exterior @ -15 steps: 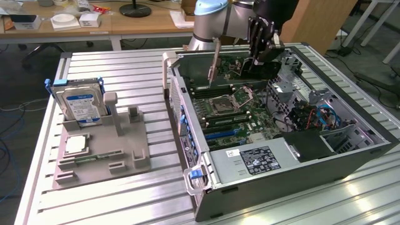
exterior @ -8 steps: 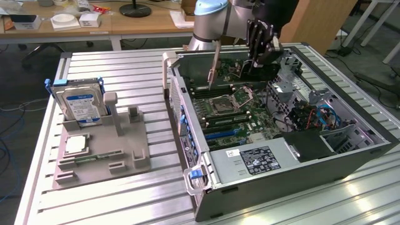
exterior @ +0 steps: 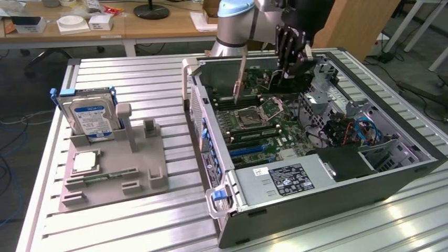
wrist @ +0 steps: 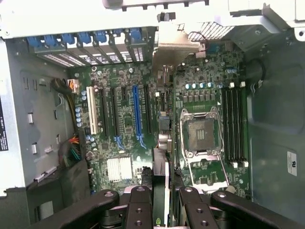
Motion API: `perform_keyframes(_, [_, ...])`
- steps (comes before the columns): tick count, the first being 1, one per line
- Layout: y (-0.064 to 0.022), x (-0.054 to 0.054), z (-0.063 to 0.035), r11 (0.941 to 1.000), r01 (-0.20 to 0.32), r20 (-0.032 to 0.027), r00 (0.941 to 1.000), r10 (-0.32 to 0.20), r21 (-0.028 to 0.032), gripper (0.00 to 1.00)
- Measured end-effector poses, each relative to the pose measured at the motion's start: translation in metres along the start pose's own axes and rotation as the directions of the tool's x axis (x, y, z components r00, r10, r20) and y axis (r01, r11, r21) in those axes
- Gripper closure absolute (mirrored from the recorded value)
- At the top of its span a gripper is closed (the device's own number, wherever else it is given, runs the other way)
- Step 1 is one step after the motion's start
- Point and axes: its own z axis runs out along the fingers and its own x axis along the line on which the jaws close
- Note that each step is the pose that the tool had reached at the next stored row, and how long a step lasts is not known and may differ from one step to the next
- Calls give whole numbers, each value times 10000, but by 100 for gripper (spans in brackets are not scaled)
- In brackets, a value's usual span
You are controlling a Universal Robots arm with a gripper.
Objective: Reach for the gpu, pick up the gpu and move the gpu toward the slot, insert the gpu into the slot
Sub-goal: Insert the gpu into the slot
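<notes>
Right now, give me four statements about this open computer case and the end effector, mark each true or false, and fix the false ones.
1. The end effector grips the thin green gpu with a silver end bracket. True.
2. The gpu sits in the long blue plastic slot. False: that slot is empty; the gpu hangs over the green motherboard.
3. The silver-and-blue hard drive stands in the grey holder outside the black computer case. True.
4. A cooler covers the square silver processor socket. False: the socket is bare.
</notes>
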Motion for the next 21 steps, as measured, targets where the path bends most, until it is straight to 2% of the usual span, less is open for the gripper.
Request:
perform_keyframes(2, [1, 0, 7, 9999, 19, 13, 10000, -20, 129, 74])
perform_keyframes(4, [4, 0, 16, 9995, 57, 32, 10000, -58, 299, 74])
perform_keyframes(5, [5, 1, 21, 9994, 69, 37, 10000, -70, 346, 74])
perform_keyframes(10, [8, 1, 74, 9993, 153, 39, 9999, -154, 350, 74])
perform_keyframes(14, [12, 2, 120, 9972, 668, 46, 9977, -670, 346, 74])
perform_keyframes(21, [18, 4, 243, 9974, 628, 45, 9980, -630, 346, 74])
